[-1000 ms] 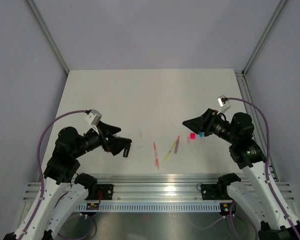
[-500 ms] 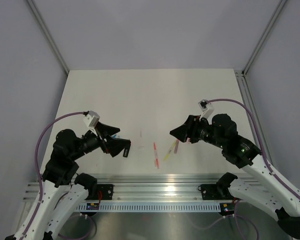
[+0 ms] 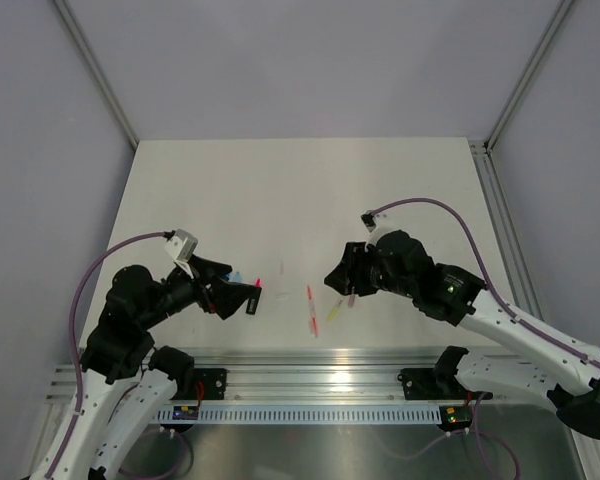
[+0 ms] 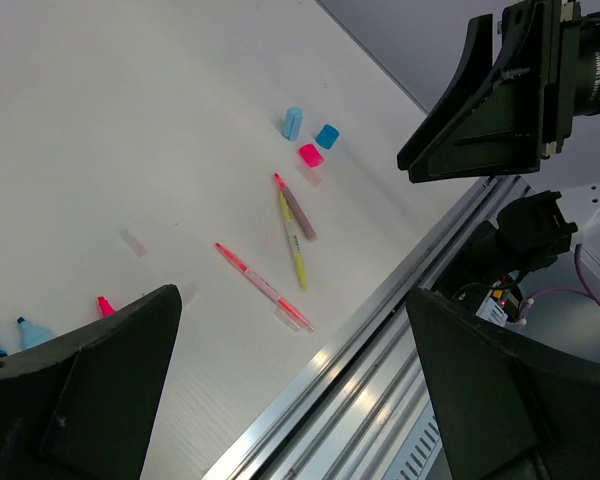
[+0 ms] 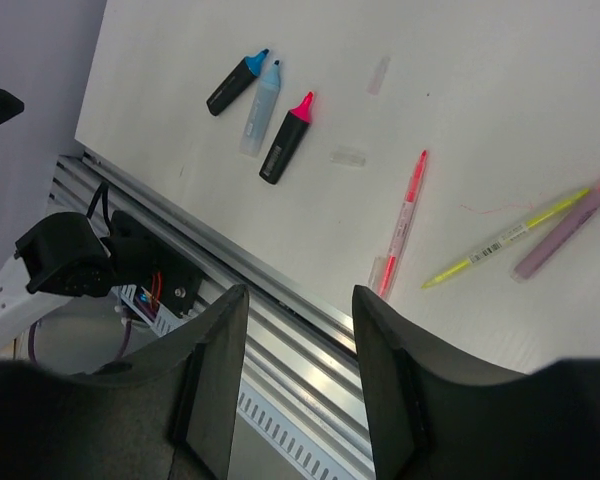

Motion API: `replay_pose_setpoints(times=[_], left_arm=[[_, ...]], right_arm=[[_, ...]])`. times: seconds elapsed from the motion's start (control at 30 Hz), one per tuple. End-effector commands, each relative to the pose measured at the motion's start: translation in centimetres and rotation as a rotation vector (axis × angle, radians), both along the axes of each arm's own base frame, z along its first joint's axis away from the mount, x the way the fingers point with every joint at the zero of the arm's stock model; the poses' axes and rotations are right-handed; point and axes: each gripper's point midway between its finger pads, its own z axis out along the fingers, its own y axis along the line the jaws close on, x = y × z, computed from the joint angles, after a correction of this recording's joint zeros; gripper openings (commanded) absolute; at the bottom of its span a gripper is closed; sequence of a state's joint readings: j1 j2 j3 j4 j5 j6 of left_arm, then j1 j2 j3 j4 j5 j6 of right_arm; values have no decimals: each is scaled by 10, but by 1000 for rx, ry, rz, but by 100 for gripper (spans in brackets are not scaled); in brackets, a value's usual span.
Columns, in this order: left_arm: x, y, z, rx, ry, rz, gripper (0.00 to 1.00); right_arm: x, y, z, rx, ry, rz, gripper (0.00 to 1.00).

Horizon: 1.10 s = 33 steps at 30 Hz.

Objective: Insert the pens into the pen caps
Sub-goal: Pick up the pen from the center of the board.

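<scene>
Three thin pens lie near the front edge: red-pink (image 3: 311,308), yellow (image 3: 334,309) and purplish (image 3: 351,297). They also show in the right wrist view: red-pink (image 5: 404,220), yellow (image 5: 505,240), purplish (image 5: 570,225). Three stubby markers lie there too: blue-tipped (image 5: 236,84), pale-blue (image 5: 261,107), pink-tipped (image 5: 286,140). The left wrist view shows the caps: light blue (image 4: 293,122), blue (image 4: 327,136), pink (image 4: 311,155). In the top view my right arm hides them. My left gripper (image 3: 250,299) is open and empty beside the markers. My right gripper (image 3: 333,281) is open and empty above the thin pens.
The table's front edge and metal rail (image 3: 320,358) run just below the pens. Two small clear scraps (image 5: 378,74) lie on the table near the markers. The enclosure walls stand left, right and behind.
My right arm has swung left and forward from beside the caps to over the thin pens, now covering the caps in the top view. My left arm shifted slightly down.
</scene>
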State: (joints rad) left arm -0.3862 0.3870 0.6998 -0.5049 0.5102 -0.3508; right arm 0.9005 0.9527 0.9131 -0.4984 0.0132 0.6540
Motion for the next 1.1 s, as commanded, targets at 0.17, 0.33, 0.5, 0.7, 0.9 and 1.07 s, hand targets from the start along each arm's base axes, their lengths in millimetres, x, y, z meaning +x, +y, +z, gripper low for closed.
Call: replay_pose_setpoints(times=[0.17, 0.33, 0.5, 0.7, 0.9, 1.07], left_arm=[[7, 6, -5, 23, -6, 48, 99], [6, 5, -6, 27, 1, 44, 99], [3, 4, -5, 28, -8, 33, 99], [-2, 4, -1, 21, -28, 30, 99], [-8, 3, 1, 19, -40, 15, 99], [-13, 2, 4, 14, -57, -1, 99]], right_arm=[[17, 21, -37, -159, 35, -77, 36], [31, 5, -71, -291, 89, -220, 31], [36, -8, -96, -408, 123, -291, 30], [32, -10, -128, -455, 199, -339, 28], [28, -4, -148, -416, 262, -383, 30], [28, -5, -163, -458, 295, -408, 40]])
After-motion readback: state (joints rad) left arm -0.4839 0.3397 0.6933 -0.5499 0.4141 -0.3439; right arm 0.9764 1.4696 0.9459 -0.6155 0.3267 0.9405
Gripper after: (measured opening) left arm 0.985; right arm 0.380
